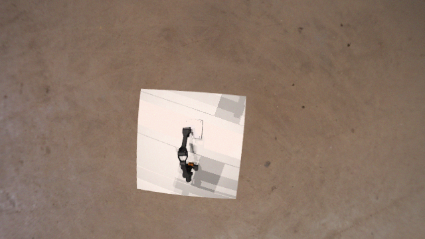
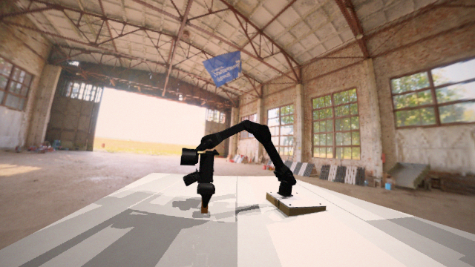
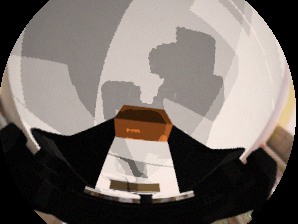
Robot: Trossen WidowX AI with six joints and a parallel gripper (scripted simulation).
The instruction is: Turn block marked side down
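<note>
- The gripper (image 2: 204, 206) points straight down from the arm (image 2: 243, 130) and is pinching the block (image 3: 141, 124) between its two fingers, down at their tips.
- The block is small and orange-brown. In the exterior view it (image 2: 204, 210) shows just under the fingertips, at or barely above the table (image 2: 334, 237); I cannot tell whether it touches the surface.
- From above, the block (image 1: 190, 164) sits at the far end of the arm from the base plate (image 1: 196, 129), over a grey patch of the table.
- In the wrist view the block lies crosswise, with its long axis running side to side between the fingers. A broad face with a small pale mark is turned toward the camera, so the marked side appears not yet to face down.
- Key relation: the block lies directly below the wrist, in line with the fingers. I judge that a flip calls for lifting it off the table and rolling the wrist about the line running between the fingers.
- Risk, as a guess: with only the tips holding it, the block could slip during the roll.
</note>
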